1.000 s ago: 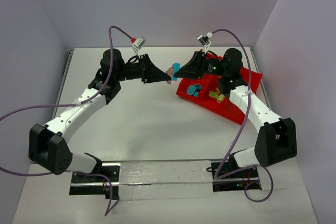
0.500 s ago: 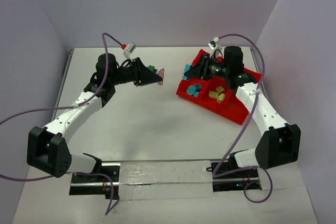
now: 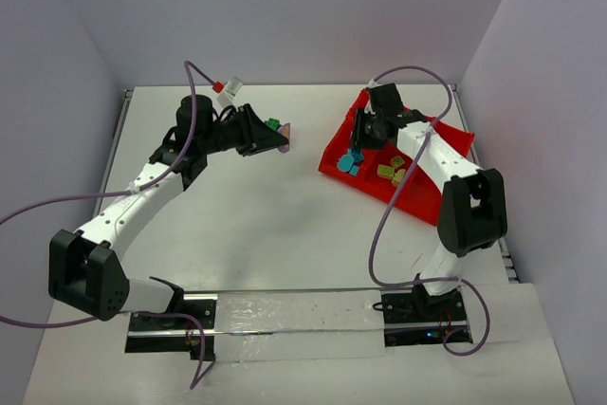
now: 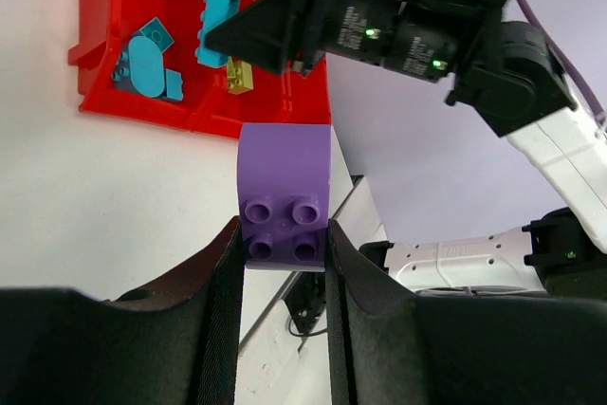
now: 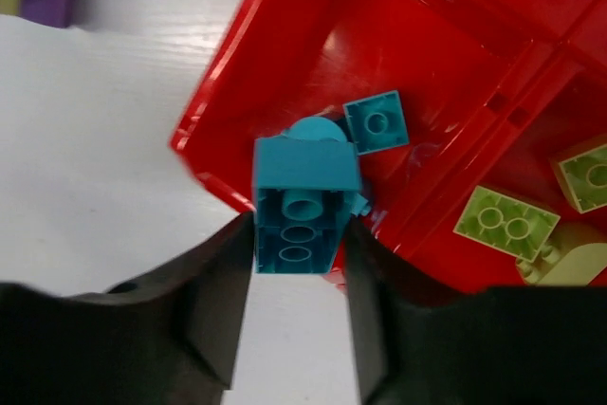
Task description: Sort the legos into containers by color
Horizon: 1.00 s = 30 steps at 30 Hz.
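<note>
Teal has parted from purple: a second ago your two arms met over the middle of the white bench [image 3: 266, 225] with one clump between them, and now each carries its own piece. Your right fingers [image 5: 213, 282] are closed on the teal studded plastic brick [image 5: 303, 201] and have swung it over the bright red divided plastic tray [image 5: 228, 73], at the edge of the compartment where other loose teal bricks [image 5: 377, 123] already lie. Yellow-green bricks [image 5: 493, 223] sit one compartment over. Your left fingers [image 4: 220, 282] grip the purple studded plastic brick [image 4: 283, 187], held up off the bench and well apart from the tray. The split looks done, so I'd judge the teal drop comes next, with purple waiting its turn. No brand, label or writing is legible anywhere.
</note>
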Each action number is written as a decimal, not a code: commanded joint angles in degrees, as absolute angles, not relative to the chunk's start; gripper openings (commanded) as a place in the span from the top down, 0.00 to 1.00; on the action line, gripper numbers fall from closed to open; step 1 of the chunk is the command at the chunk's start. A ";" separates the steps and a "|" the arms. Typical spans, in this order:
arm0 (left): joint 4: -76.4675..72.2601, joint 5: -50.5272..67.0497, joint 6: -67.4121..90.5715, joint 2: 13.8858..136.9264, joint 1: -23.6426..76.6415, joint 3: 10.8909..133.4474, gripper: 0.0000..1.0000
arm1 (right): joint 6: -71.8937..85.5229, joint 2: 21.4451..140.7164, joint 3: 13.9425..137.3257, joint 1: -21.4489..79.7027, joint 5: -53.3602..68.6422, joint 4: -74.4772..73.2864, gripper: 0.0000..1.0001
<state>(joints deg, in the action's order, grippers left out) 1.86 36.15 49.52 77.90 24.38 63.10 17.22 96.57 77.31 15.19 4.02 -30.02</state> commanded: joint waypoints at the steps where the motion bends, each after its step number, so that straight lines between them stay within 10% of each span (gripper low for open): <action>1: 3.04 34.89 47.70 78.35 24.87 66.43 1.00 | 16.57 98.31 81.66 15.51 0.18 -29.39 0.41; 6: 3.94 35.58 46.85 78.23 24.96 66.45 1.00 | 15.66 97.38 85.11 15.99 0.17 -30.92 0.19; 30: 22.55 22.35 28.29 85.66 31.12 75.17 1.00 | 33.09 86.29 87.26 21.13 26.22 -27.74 0.24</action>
